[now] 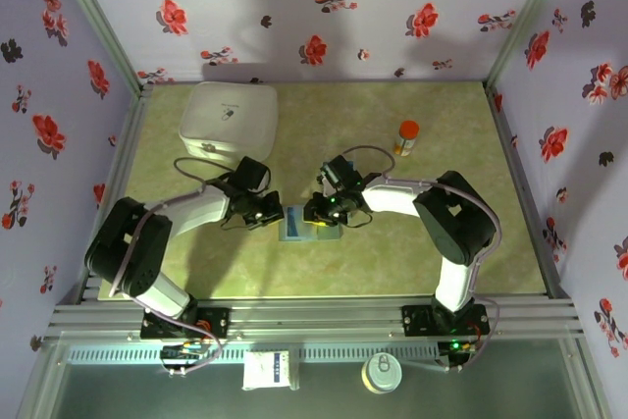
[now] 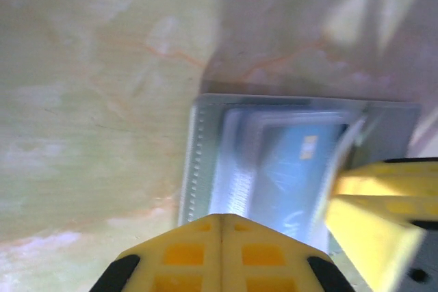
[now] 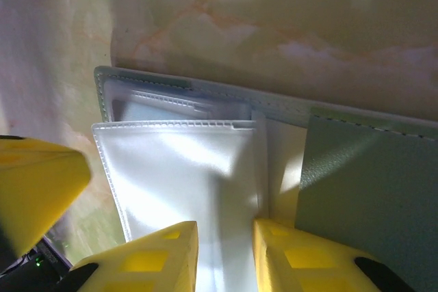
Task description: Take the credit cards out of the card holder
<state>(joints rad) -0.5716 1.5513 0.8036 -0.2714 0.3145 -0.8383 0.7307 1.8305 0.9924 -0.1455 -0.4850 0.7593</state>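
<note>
Across the whole top external view spreads the green-yellow marbled counter, walled in by flowered panels. At its back left sits a white rounded-square box, the biggest thing on it. Near the middle, between the two arms, the slate grey-blue card holder lies opened flat on the counter, well apart from the box. An orange-capped bottle stands upright toward the back right, away from the holder. Over the holder's left side the left fingers are pressed fully together, their tips at the holder's stitched edge; I cannot tell whether they touch it. On the holder's other side, the right fingers are drawn in to a narrow gap around the holder's clear sleeve, which runs up between them and looks lifted off the grey panel beside it. Inside a see-through pocket of the holder a blue credit card rests, blurred in the left wrist view.
</note>
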